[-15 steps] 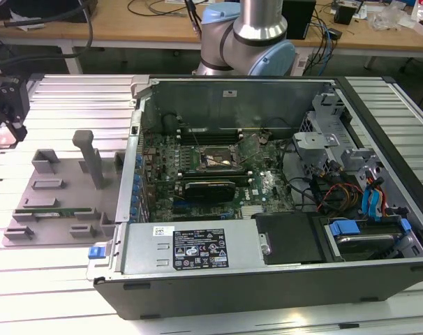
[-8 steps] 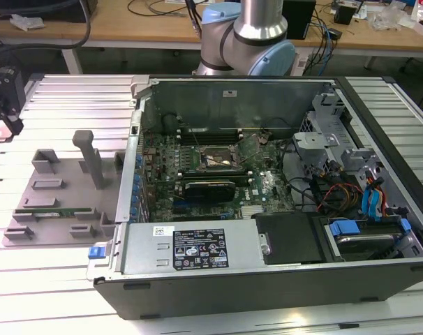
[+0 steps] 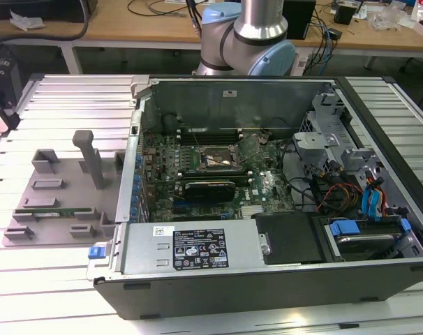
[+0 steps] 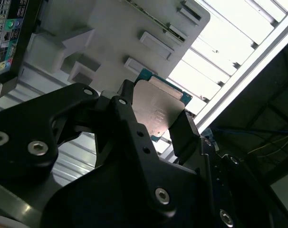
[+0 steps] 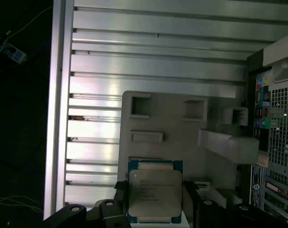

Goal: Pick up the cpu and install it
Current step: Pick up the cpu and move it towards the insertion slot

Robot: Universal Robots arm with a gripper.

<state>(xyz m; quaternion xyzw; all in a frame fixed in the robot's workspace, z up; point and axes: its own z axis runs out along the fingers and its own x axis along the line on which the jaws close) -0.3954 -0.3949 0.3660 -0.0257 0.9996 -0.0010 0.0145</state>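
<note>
1. Claw (image 4: 156, 110) clenched on the cpu (image 5: 155, 191). In the second wrist view, black fingers (image 4: 130, 121) press two opposite edges, and the metal top faces the camera.
2. Judgement: the hold looks centred. Good practice here is a level chip, contact on the rim alone, the underside untouched, and a light, even squeeze.
3. In the first wrist view the chip hangs over the grey tray (image 5: 148, 114), apparently clear of it.
4. In the exterior view that tray lies at 9 o'clock of the open computer case (image 3: 267, 286). The socket (image 3: 215, 159) mid-board appears vacant, its latch plate raised.
5. Surface: a ribbed aluminium table (image 3: 65, 105), sound.
6. Room: wooden benches (image 3: 162, 21) with loose cables at 12 o'clock, behind the arm (image 3: 257, 28).
</note>
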